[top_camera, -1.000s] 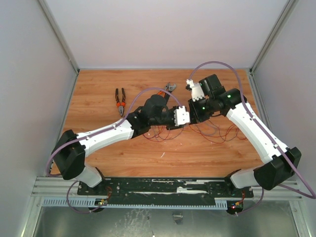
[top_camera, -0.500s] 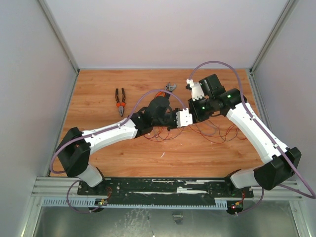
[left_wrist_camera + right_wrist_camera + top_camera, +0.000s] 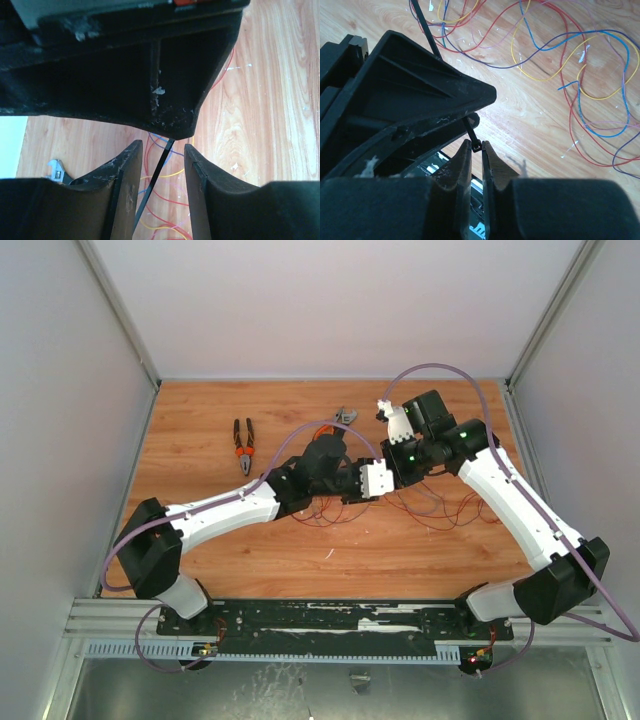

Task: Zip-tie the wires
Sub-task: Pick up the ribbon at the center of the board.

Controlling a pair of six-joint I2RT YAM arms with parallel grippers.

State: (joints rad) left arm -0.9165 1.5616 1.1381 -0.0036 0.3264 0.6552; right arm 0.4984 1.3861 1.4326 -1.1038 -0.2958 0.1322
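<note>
1. The zip tie [image 3: 154, 186] is front and centre: a thin black strip held in the air between the two arms, above the middle of the table [image 3: 200, 420], with its small square head at one end
2. The right pincer [image 3: 475, 149] has that head nipped, jaws all but closed on it, and the hold looks firm
3. The left pincer [image 3: 162, 146] stands part open around the strip's shaft; there's a gap on both sides, so it is astride the strip, not gripping it
4. The wires [image 3: 555, 65] sprawl in loose red, yellow and blue loops on the wood just below; I cannot tell whether the strip passes round any of them
5. The danger, as I judge it: the head is tiny, so a sideways tug from the left could twist it out of the right jaws and drop the tie into the tangle
6. If the left closes off-centre, it may bend the tail away from the head's slot, and threading fails
7. The pliers [image 3: 243, 445] lie well apart, far left
</note>
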